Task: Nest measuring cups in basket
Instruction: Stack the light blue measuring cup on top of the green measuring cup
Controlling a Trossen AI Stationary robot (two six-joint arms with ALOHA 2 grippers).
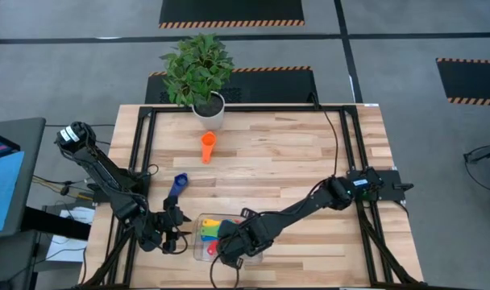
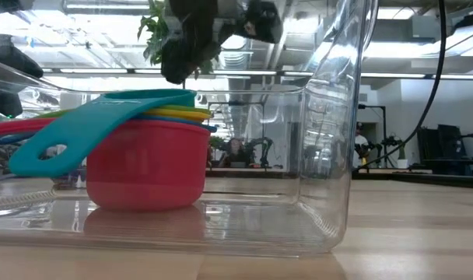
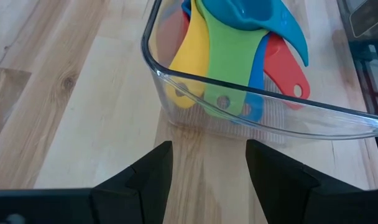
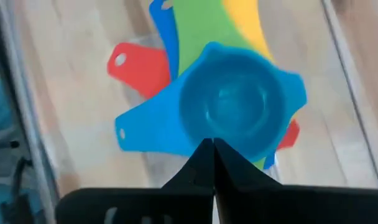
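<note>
Pale wooden planks make up the desk (image 1: 277, 161), framed by black rails, with grey floor and striped mats beyond it. At the far edge stands a potted plant (image 1: 199, 68) in a white pot, and nearer the middle lies an orange measuring cup (image 1: 207, 147), well apart from both hands. A dark blue measuring cup (image 1: 179, 184) lies on the wood just beyond the left hand (image 1: 174, 235).

The left hand sits low over the desk beside the basket (image 3: 176, 93), its fingers (image 3: 145, 180) spread apart with nothing between them; the clear rounded wall of the basket lies directly ahead of them.

The right hand (image 4: 209, 155) hangs over the basket with its two fingers pressed together, empty. Directly beneath its tips is the stack of nested measuring cups (image 4: 229, 106): a light blue cup (image 4: 232, 109) on top, with green (image 4: 198, 28), yellow (image 4: 245, 15), blue (image 4: 161, 18) and red (image 4: 136, 65) handles fanning out under it. From desk level, the red cup (image 2: 147, 167) rests on the basket floor as the lowest and widest, and the light blue handle slopes down over its side.
</note>
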